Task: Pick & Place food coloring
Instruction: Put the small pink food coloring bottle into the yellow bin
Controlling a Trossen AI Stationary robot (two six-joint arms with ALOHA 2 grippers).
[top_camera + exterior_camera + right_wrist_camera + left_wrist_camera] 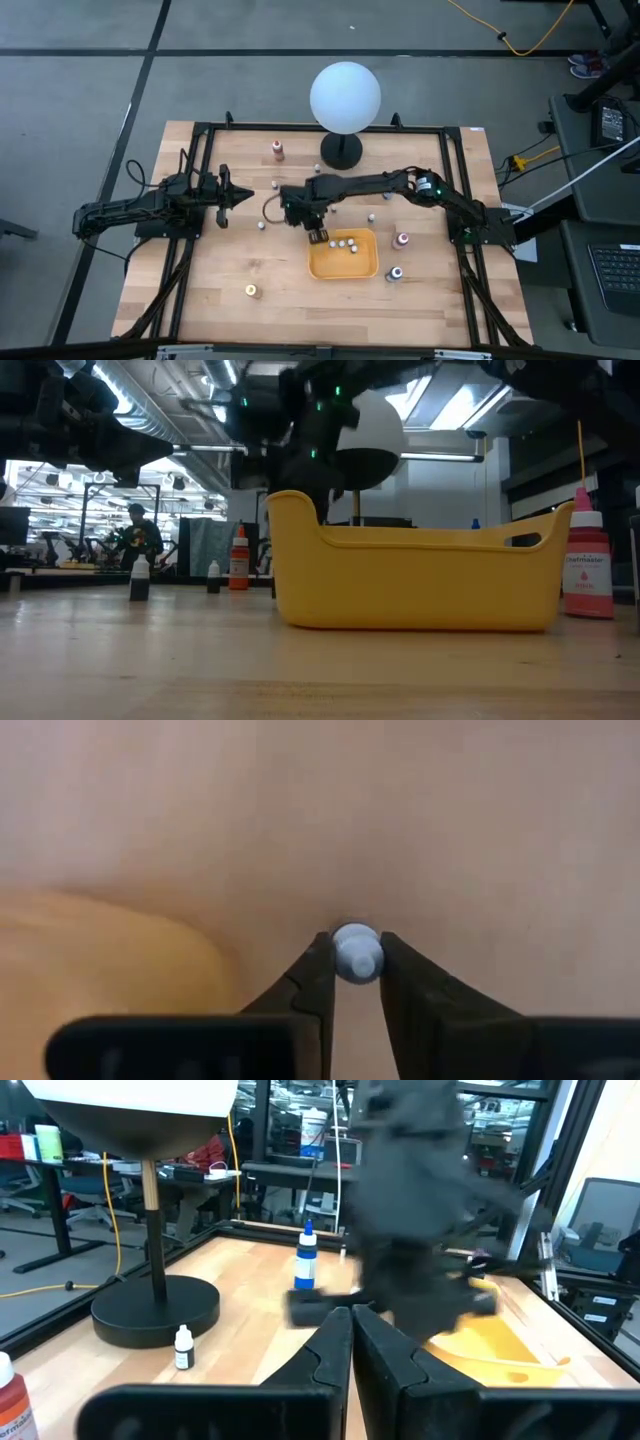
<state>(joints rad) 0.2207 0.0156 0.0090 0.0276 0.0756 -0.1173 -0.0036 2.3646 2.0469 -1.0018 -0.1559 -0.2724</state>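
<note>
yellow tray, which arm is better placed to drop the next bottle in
Right. Its gripper is shut on a small bottle's cap beside the yellow tray, while the left gripper sits shut and empty, well off to the side.

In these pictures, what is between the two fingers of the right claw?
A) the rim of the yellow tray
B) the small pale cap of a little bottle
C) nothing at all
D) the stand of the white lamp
B: in the right wrist view the right claw has its fingers pressed on both sides of a round pale cap, just beside the yellow tray and not on it.
</note>
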